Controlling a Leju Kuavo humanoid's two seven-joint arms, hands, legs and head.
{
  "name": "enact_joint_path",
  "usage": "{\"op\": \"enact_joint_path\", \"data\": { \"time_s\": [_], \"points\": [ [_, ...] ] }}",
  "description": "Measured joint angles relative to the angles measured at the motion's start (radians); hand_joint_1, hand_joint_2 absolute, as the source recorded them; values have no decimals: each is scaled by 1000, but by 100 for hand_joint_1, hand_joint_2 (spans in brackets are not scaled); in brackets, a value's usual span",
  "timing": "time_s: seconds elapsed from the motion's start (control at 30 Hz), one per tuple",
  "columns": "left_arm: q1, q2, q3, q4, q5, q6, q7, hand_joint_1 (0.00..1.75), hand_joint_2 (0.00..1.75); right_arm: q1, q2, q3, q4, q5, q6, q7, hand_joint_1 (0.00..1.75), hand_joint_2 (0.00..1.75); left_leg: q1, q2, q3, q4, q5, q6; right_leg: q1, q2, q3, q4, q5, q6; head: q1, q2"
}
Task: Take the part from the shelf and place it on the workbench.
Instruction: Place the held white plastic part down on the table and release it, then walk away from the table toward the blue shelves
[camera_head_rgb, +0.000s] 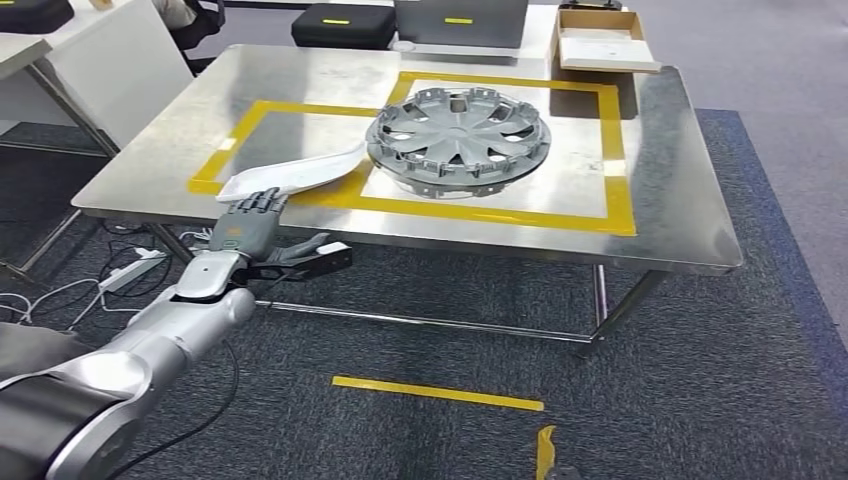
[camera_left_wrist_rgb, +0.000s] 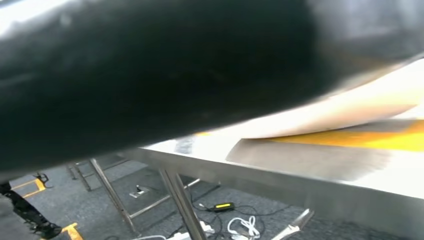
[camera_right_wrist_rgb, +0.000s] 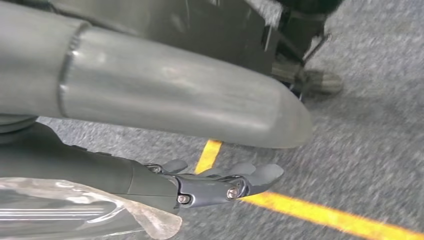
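White part (camera_head_rgb: 295, 172) is resting partly on the workbench (camera_head_rgb: 660, 200), near its front edge, left hand (camera_head_rgb: 250, 222) open and touching its edge; slide it inward before moving the hand away.

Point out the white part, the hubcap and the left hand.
white part (camera_head_rgb: 300, 172), head view, on its curved upper face.
hubcap (camera_head_rgb: 458, 138), head view, on a grey spoke near the hub.
left hand (camera_head_rgb: 250, 225), head view, on the back of the hand.
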Motion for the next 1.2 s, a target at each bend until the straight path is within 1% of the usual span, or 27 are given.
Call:
{"op": "enact_joint_path", "data": {
  "time_s": [0.1,0.13,0.17,0.2,0.27,0.33,0.37,0.4,0.47,0.5,0.53,0.6,0.63,0.67,0.7,0.73,0.77,0.83,0.87,0.9,0.97,1.0,1.07,1.1,1.13,1.17,1.2],
  "points": [
    [2,4,0,3,6,5,-2,0,0,-3,0,4,0,5,-1,-1,0,0,4,-2,-46,179,-137,-11,0,-1,-39,0,33,-14,-3,0],
    [3,6,-1,4,8,6,-3,0,0,-3,0,6,0,8,-1,-1,0,0,4,-2,-53,233,-157,-12,1,0,-55,1,44,-13,-4,0],
    [5,9,-1,5,9,8,-5,0,0,-3,0,9,0,10,-1,-1,0,0,4,-2,-46,259,-155,-12,1,0,-70,2,55,-12,-4,0],
    [6,11,-1,6,11,9,-9,0,0,-3,0,11,0,12,-1,0,0,0,4,-2,-22,247,-133,-11,1,1,-86,3,66,-10,-4,0],
    [4,16,-1,6,16,10,-17,0,0,-4,0,15,0,15,-1,1,0,0,4,-3,71,132,-88,-6,1,1,-113,8,87,-5,-4,0],
    [1,20,-1,6,19,12,-21,0,0,-7,0,17,0,17,-1,3,0,0,1,-5,163,-5,-91,2,4,0,-129,13,104,3,-3,0],
    [0,22,-1,6,20,13,-22,0,0,-8,0,19,0,17,-1,3,0,0,0,-5,184,-42,-101,6,4,0,-133,13,112,8,-4,0],
    [0,23,-1,6,20,14,-22,0,0,-9,0,20,0,17,-2,4,0,0,-3,-6,188,-57,-103,11,4,0,-135,12,121,14,-3,0],
    [1,25,-1,6,25,13,-22,0,0,-9,0,22,0,17,-2,4,0,0,-2,-2,175,-61,-85,26,1,0,-144,17,118,26,-3,0],
    [3,25,-1,6,28,12,-22,0,0,-9,0,23,0,17,-2,3,0,0,-2,1,165,-62,-73,35,-1,1,-155,37,92,32,-2,0],
    [6,27,-1,6,30,11,-20,0,0,-9,0,23,0,18,-2,2,0,0,-1,3,154,-64,-61,43,-2,1,-170,75,49,36,-2,0],
    [23,33,0,7,27,11,-14,0,0,-9,0,23,0,18,-4,-4,0,0,-5,4,123,-63,-37,50,-3,2,-205,206,-51,42,-2,0],
    [38,37,0,8,23,12,-9,0,0,-10,0,23,0,18,-5,-7,0,0,-6,4,107,-62,-25,50,-4,2,-215,269,-75,44,-2,0],
    [56,41,0,10,20,13,-6,0,0,-10,0,23,0,18,-6,-10,0,0,-8,5,91,-62,-13,49,-5,2,-214,309,-76,45,-2,0],
    [76,46,-1,11,17,15,-3,0,0,-10,0,23,0,19,-7,-11,0,0,-10,6,75,-61,-1,48,-5,2,-195,313,-55,44,-2,0],
    [92,50,-1,13,16,17,-2,0,0,-10,0,23,0,19,-8,-12,0,0,-10,7,60,-59,10,46,-5,2,-159,280,-28,43,-3,0],
    [105,54,-1,13,16,18,-1,0,0,-11,0,23,0,19,-9,-13,0,0,-11,7,46,-57,20,43,-5,2,-107,218,-10,40,-2,0],
    [120,62,-1,14,17,17,3,0,0,-14,0,23,0,19,-10,-14,0,0,-13,6,26,-51,40,35,-3,2,3,67,-19,34,-3,0],
    [127,67,0,14,18,16,6,0,0,-15,0,23,0,18,-12,-15,0,0,-13,6,21,-50,49,30,0,3,36,18,-32,31,-3,0],
    [138,72,0,15,21,14,9,0,0,-15,0,23,0,18,-14,-16,0,0,-12,6,18,-50,59,24,3,5,51,-7,-38,28,-3,0],
    [178,85,5,17,41,14,13,0,0,-12,0,23,0,16,-20,-18,0,0,-10,5,14,-51,63,12,2,5,40,-13,-26,11,-3,0],
    [204,91,11,19,61,16,7,0,0,-11,0,23,0,15,-26,-20,0,0,-8,4,8,-37,44,5,0,5,33,-15,-18,-1,-4,0],
    [270,101,34,22,112,24,-9,0,0,-11,0,25,0,28,-47,-19,0,0,-4,0,-19,48,-42,-6,-1,7,14,-19,0,-18,-7,0],
    [308,105,48,25,135,29,-17,0,0,-10,0,29,0,42,-61,-14,0,0,-2,-1,-36,114,-88,-9,0,10,1,-18,11,-21,-9,0],
    [349,107,64,28,152,35,-21,0,0,-8,0,35,0,58,-73,-6,0,0,0,-1,-48,179,-118,-12,1,13,-11,-18,20,-22,-9,0],
    [389,108,77,31,163,41,-23,0,0,-4,0,42,0,70,-81,1,0,0,1,-2,-51,224,-125,-13,1,14,-23,-17,29,-21,-10,0],
    [426,107,88,35,178,45,-26,0,0,0,0,49,0,76,-86,7,0,0,2,-2,-40,237,-111,-14,1,15,-35,-15,37,-19,-10,0]
  ]
}}
